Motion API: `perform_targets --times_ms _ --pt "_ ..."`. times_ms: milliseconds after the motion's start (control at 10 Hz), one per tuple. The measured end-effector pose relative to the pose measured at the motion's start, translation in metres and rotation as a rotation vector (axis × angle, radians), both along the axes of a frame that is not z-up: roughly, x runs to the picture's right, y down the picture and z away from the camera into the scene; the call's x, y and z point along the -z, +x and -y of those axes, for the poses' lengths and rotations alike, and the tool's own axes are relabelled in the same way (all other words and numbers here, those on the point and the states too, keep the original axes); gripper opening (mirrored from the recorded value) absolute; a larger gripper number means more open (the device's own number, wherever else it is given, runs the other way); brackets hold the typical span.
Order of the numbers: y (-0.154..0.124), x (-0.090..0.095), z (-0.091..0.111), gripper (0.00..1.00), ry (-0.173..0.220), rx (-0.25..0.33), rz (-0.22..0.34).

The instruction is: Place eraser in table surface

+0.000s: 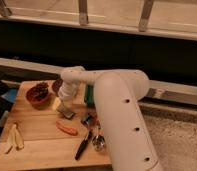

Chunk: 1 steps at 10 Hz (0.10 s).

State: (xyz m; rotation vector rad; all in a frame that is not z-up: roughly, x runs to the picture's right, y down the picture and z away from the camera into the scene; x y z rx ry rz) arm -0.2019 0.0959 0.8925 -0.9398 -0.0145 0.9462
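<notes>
The eraser (pixel 67 112), a small flat dark block with a lighter edge, is below the tip of my gripper (pixel 66 105), near the middle of the light-brown wooden table surface (pixel 42 150). I cannot tell whether the eraser rests on the wood or hangs just above it. My white arm reaches in from the lower right and bends down over the table, hiding part of its right side.
A red bowl (pixel 38 95) with dark contents stands left of the gripper. A green tray (pixel 88 95) is behind the arm. An orange-red piece (pixel 67 128), a dark metallic object (pixel 87 120), a black-handled utensil (pixel 84 145) and pale yellow strips (pixel 14 137) lie on the table.
</notes>
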Motion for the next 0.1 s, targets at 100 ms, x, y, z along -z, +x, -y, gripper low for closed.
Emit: perform_targets --times_ms 100 --pt "0.0012 -0.0005 -0.0001 0.74 0.0 0.0 -0.002"
